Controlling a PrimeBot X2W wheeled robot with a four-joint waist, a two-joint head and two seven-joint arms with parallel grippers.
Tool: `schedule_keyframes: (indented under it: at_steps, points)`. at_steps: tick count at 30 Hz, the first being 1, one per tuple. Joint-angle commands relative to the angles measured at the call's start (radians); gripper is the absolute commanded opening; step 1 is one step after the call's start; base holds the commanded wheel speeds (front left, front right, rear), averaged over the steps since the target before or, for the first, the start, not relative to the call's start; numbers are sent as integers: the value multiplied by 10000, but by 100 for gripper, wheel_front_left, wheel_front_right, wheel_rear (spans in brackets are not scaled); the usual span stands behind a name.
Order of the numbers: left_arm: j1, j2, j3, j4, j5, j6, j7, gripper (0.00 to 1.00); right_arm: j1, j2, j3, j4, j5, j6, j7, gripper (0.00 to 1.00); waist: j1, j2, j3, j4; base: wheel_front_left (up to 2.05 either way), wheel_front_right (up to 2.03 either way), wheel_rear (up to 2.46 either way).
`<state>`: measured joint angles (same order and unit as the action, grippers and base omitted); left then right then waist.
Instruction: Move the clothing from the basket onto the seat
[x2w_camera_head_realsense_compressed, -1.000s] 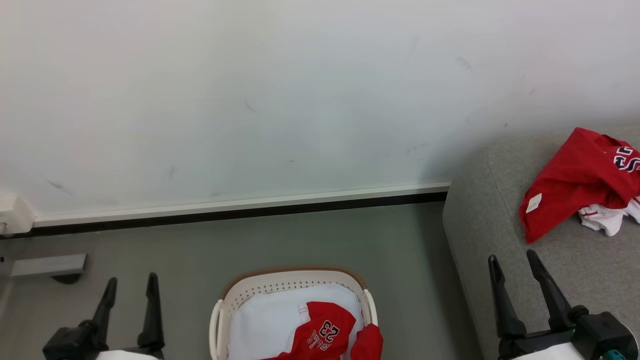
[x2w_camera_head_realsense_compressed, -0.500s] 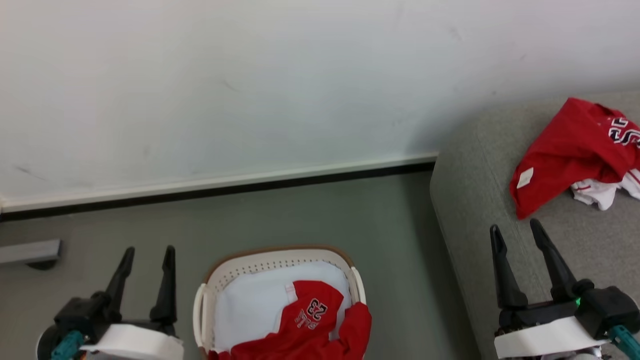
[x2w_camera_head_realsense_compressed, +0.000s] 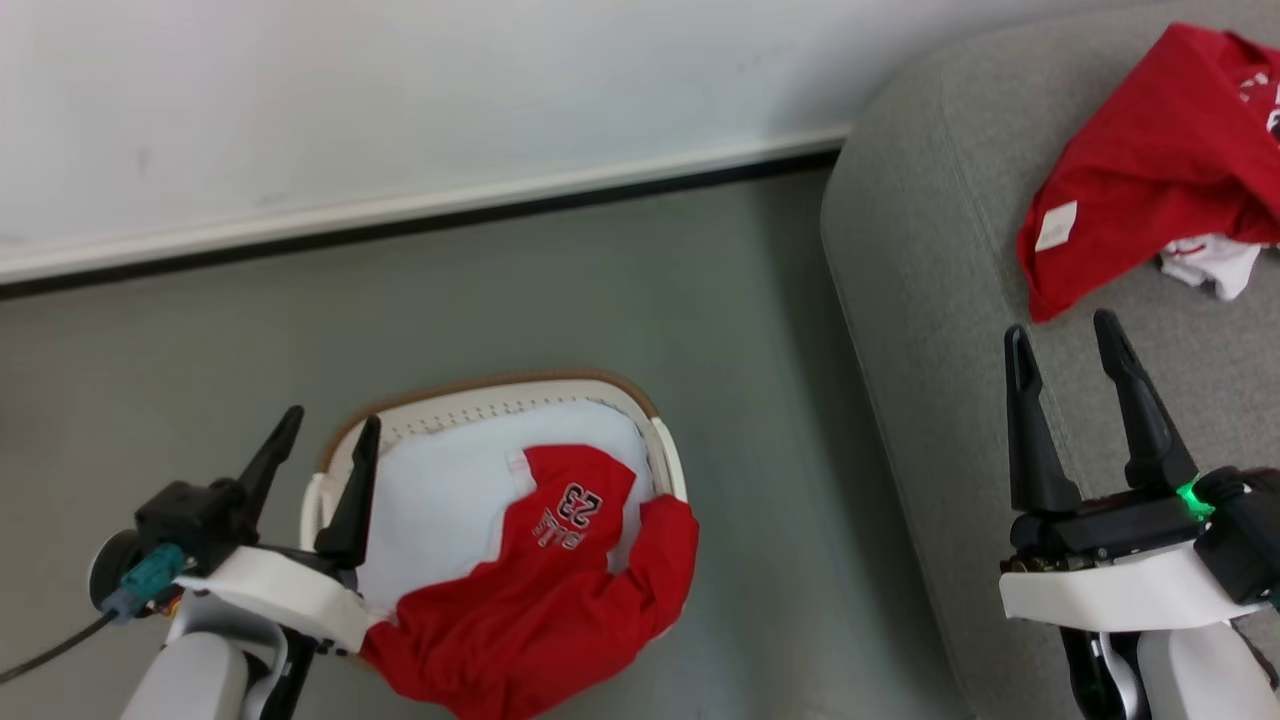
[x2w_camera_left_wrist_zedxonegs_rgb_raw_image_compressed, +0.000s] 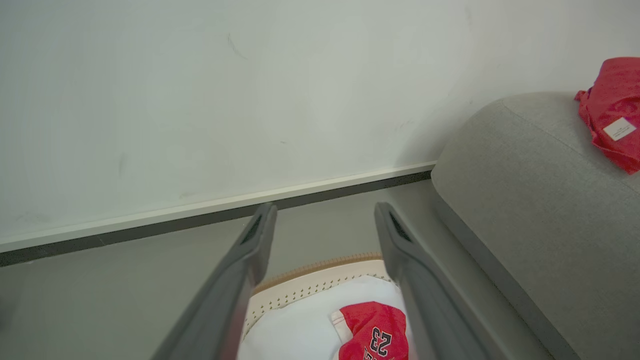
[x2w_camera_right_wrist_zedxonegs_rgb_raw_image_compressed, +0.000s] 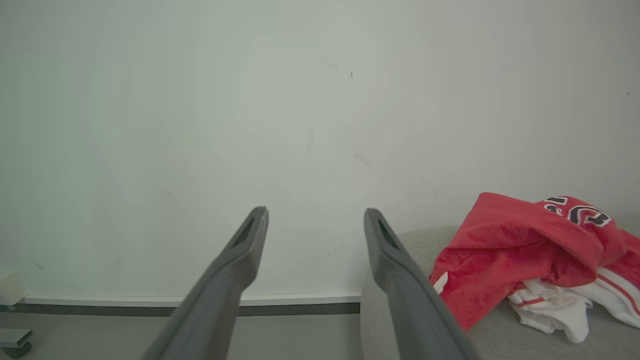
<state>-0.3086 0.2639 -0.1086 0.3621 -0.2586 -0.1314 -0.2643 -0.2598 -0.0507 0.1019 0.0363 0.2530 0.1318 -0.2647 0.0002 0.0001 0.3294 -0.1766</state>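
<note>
Across the basket (x2w_camera_head_realsense_compressed: 487, 388) rim drapes the red "23" garment (x2w_camera_head_realsense_compressed: 540, 590).

Red "23" garment (x2w_camera_head_realsense_compressed: 540, 600) drapes over white basket (x2w_camera_head_realsense_compressed: 480, 392) rim; tagged red garment (x2w_camera_head_realsense_compressed: 1140, 170) lies on grey seat (x2w_camera_head_realsense_compressed: 930, 300).

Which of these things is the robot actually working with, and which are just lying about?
Part of the job:
- red "23" garment, in the basket, draped over its rim
- tagged red garment, already on the sofa
- left hand and right hand, both open

Just there:
- white liner sheet
- grey floor
- white wall
</note>
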Motion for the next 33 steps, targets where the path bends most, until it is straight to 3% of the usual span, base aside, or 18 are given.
schedule_keyframes:
  at_steps: [1, 6, 20, 33]
  points:
    - [-320, 278, -318, 341, -228, 20, 0, 100, -264, 4, -13, -110, 146, -22, 7, 100, -2, -1, 793, -411, 0, 0, 0]
    - [-1185, 901, -1616, 1519, -957, 19, 10, 100, -652, 9, -38, -387, 250, -22, 7, 100, -2, -1, 1574, -744, 0, 0, 0]
    - [-3614, 2204, -5315, 4096, -2985, 19, 1475, 100, -1125, 7, -29, -1226, 800, -22, 7, 100, -2, -1, 3308, -1777, 0, 0, 0]
    - [-5093, 3425, -7687, 5366, -4096, 19, 2373, 100, -1374, 8, 1, -2119, 1455, -22, 7, 100, -2, -1, 4850, -2723, 0, 0, 0]
